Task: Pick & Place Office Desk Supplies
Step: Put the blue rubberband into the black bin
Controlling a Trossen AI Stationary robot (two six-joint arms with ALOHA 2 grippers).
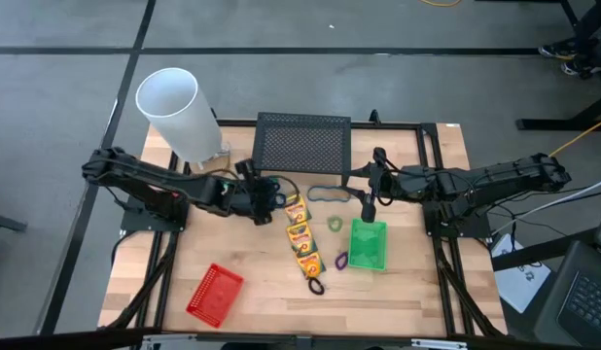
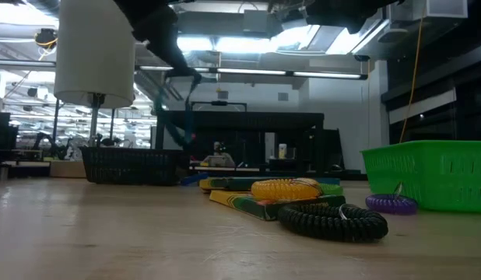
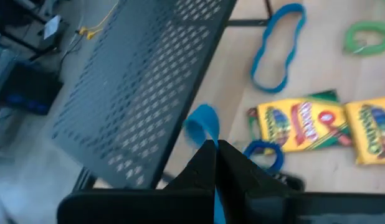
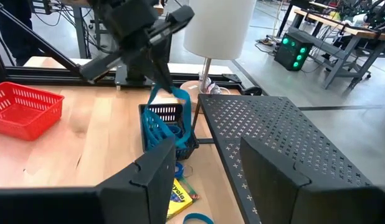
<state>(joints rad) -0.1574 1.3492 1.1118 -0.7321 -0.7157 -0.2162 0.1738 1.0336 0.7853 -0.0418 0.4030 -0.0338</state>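
Even overhead light is falling on the surface (image 1: 252,282) in the high view, casting only faint shadows; in the low view, ceiling strip lights (image 2: 248,45) are glaring at twelve o'clock, leaving the arms above as dark silhouettes, while the near wood is blurring out of focus; the left wrist view is smearing throughout, softest around the crayon boxes (image 3: 301,121) at three o'clock; the right wrist view is staying bright and fairly crisp.

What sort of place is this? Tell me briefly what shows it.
Probably a robotics lab or workshop: a light wooden worktable on a black metal frame, rows of ceiling strip lights over an open hall, and more equipment-laden benches on a grey concrete floor.
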